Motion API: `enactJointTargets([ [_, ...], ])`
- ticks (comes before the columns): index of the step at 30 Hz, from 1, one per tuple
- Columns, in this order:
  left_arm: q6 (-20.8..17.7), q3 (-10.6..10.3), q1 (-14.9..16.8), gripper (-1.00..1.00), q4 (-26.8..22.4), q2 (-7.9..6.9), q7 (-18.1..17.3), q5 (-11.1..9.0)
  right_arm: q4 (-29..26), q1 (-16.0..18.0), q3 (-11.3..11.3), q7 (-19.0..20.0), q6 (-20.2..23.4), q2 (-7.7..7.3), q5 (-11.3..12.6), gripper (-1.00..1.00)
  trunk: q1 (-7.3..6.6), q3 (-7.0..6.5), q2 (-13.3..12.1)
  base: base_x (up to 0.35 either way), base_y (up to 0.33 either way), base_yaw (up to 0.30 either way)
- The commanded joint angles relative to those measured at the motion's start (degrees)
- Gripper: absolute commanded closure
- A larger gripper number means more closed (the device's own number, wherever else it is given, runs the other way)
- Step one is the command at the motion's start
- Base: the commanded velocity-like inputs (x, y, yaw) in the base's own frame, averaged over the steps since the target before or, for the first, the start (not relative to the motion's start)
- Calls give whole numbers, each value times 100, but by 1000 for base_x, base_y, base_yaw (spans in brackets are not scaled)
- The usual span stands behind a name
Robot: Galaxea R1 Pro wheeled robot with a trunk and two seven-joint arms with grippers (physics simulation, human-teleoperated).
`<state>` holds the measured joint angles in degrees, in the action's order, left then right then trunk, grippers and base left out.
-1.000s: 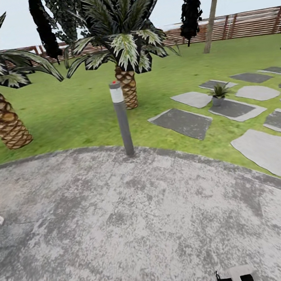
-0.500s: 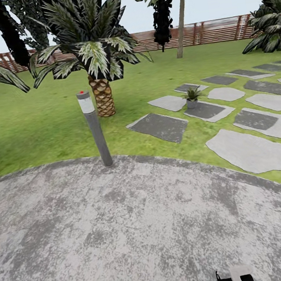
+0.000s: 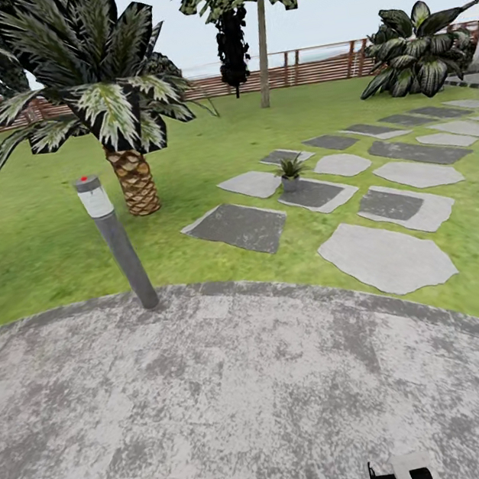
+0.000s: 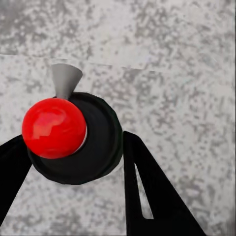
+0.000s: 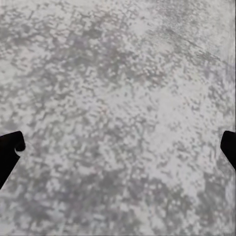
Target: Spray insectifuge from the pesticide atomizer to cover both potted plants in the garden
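The robot stands on the round stone patio (image 3: 266, 405) of the garden, with the lawn (image 3: 55, 245) beyond it.

In the left wrist view, the left tool (image 4: 73, 167) points down at the patio. Its two dark fingers (image 4: 147, 187) stand apart on either side of a round black disc (image 4: 98, 147) that carries a glossy red ball (image 4: 53, 128), with a small grey cone (image 4: 65, 78) beyond it. I cannot tell whether the fingers touch the disc, so whether this tool grips anything is unclear.

In the right wrist view, the right tool (image 5: 118, 147) is spread wide over the patio, its finger tips (image 5: 10, 147) far apart at the two edges, with only speckled stone between them.

Ahead of both tools and off to the left side, a grey lamp post (image 3: 116, 243) with a red dot on top leans at the patio's edge. Further ahead, one potted plant (image 3: 290, 173) sits among the flat stepping stones (image 3: 385, 255) on the grass, well apart from both tools and toward the right side. A palm tree (image 3: 107, 113) rises beyond the lamp post, a broad-leaved bush (image 3: 418, 49) stands far off to the right, and a brown slatted fence (image 3: 313, 69) closes the lawn at the back.
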<state>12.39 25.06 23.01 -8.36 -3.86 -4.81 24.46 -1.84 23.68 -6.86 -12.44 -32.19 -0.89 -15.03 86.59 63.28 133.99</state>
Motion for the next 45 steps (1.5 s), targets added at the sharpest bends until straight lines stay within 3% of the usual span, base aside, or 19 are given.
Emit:
enactJointTargets([
  [1,18,51,2,100,0,0,-29,42,8,5,-44,-22,-16,1,-61,-100,3,0,1,337,0,-294],
  [28,18,56,2,100,-4,0,-29,27,17,2,-44,-19,-16,-3,-62,-100,3,-173,1,339,0,-252],
  [45,18,60,2,100,-6,-14,-29,24,17,5,-35,-22,-16,1,-70,-100,3,-312,1,339,30,-157],
])
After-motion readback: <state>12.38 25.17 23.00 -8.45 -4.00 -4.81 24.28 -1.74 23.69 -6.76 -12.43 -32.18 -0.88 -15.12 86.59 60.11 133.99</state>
